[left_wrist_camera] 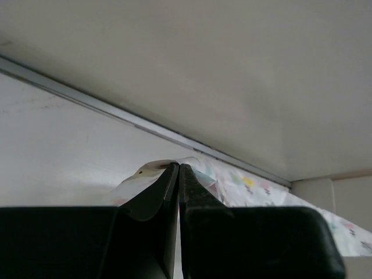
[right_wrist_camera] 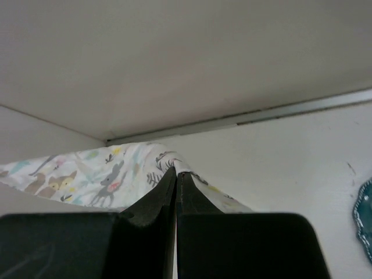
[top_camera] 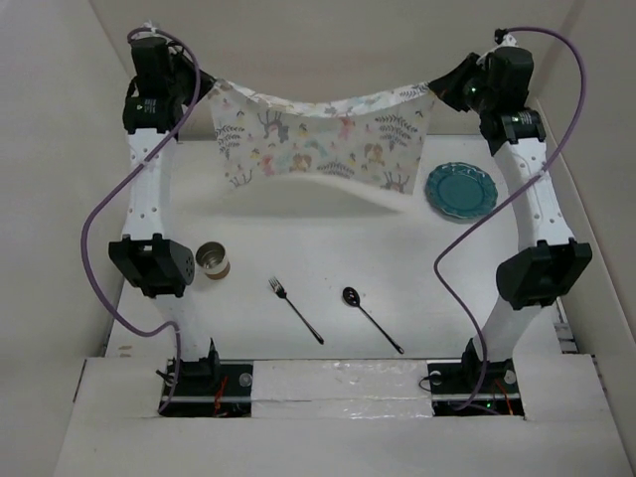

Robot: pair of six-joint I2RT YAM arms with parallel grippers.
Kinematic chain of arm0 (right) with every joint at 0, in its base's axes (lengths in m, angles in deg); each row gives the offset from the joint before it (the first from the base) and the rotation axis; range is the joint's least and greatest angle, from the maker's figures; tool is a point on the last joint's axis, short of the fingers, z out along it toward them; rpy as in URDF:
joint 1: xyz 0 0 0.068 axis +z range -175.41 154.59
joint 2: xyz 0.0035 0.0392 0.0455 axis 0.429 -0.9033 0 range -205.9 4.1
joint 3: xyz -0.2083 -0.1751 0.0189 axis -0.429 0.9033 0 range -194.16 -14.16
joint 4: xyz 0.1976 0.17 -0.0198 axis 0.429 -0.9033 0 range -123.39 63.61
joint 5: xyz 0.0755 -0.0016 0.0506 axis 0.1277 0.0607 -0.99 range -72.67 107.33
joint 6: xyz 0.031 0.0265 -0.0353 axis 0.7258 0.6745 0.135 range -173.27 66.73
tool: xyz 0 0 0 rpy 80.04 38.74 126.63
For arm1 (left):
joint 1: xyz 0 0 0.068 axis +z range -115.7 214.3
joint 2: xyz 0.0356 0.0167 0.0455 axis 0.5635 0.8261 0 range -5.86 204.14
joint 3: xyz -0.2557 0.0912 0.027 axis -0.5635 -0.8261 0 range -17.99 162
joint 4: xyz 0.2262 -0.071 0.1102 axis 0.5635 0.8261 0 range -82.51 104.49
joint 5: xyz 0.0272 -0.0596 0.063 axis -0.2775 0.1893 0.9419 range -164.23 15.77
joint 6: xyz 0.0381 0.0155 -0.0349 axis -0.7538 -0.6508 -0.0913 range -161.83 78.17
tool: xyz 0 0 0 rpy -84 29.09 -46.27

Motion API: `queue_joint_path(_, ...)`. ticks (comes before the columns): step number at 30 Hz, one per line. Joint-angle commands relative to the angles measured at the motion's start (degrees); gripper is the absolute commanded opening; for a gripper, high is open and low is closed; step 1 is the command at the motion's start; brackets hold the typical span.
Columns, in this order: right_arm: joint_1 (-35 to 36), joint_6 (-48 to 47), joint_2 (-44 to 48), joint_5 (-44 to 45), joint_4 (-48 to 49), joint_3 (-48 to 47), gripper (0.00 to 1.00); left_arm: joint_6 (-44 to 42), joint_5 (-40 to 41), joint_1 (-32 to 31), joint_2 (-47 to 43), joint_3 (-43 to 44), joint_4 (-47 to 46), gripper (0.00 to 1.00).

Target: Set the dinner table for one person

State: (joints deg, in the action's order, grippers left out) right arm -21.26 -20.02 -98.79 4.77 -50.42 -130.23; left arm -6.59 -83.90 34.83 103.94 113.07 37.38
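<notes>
A pale cloth placemat (top_camera: 318, 139) printed with animals and leaves hangs in the air over the far part of the white dinner table (top_camera: 328, 258). My left gripper (top_camera: 206, 87) is shut on its left top corner (left_wrist_camera: 152, 170). My right gripper (top_camera: 434, 87) is shut on its right top corner (right_wrist_camera: 174, 158). The cloth sags in the middle between them. A teal plate (top_camera: 460, 190) lies at the far right. A metal cup (top_camera: 213, 260) stands at the left. A black fork (top_camera: 295, 309) and a black spoon (top_camera: 370, 318) lie near the front.
White wall panels (top_camera: 328, 40) close off the back and sides. The arm bases (top_camera: 209, 383) stand at the near edge. Purple cables (top_camera: 99, 229) loop beside each arm. The plate's edge also shows in the right wrist view (right_wrist_camera: 365, 221).
</notes>
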Motion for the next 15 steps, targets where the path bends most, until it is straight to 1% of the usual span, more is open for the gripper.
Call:
queue_joint_path(1,-1.24,0.93,5.42,-2.65,4.34,-5.84,0.00,2.11,-3.68,3.24,-6.43,-0.36,-6.24,0.00)
queue_joint_path(2,-1.76,0.93,6.03,-3.00,4.87,-2.53,0.00,1.85,-4.64,3.24,-7.13,-2.46,-7.03,0.00)
queue_joint_path(3,-1.77,1.02,6.91,-3.35,6.00,-0.06,0.00,1.50,-4.65,3.77,-7.84,-7.27,-8.34,0.00)
queue_joint_path(4,-1.77,1.02,9.18,-3.70,6.88,3.01,0.00,0.71,-4.39,3.77,-9.67,-9.92,-8.97,0.00)
queue_joint_path(5,-1.77,1.02,10.42,-3.96,7.85,10.96,0.00,-0.34,-4.74,3.77,-10.65,-13.43,-9.84,0.00)
queue_joint_path(6,-1.77,1.11,11.56,-4.23,10.21,15.30,0.00,-0.53,-5.26,3.77,-12.14,-21.91,-12.98,0.00)
queue_joint_path(8,-1.77,1.28,14.03,-5.20,11.81,23.48,0.00,-0.44,-6.40,4.47,-16.27,-31.26,-16.60,0.00)
queue_joint_path(9,-1.77,1.29,14.64,-5.20,13.56,31.61,0.00,-1.48,-6.50,4.47,-18.37,-39.75,-20.36,0.00)
queue_joint_path(11,-2.30,1.20,15.79,-5.02,15.59,38.87,0.00,-2.72,-7.02,4.47,-18.83,-45.69,-21.62,0.00)
queue_joint_path(12,-2.30,1.20,15.79,-4.85,16.38,44.38,0.00,-4.03,-7.29,4.47,-18.83,-50.25,-21.71,0.00)
queue_joint_path(15,-2.82,-0.03,14.57,-5.02,15.60,49.61,0.00,-5.36,-6.76,4.47,-18.57,-58.62,-22.85,0.00)
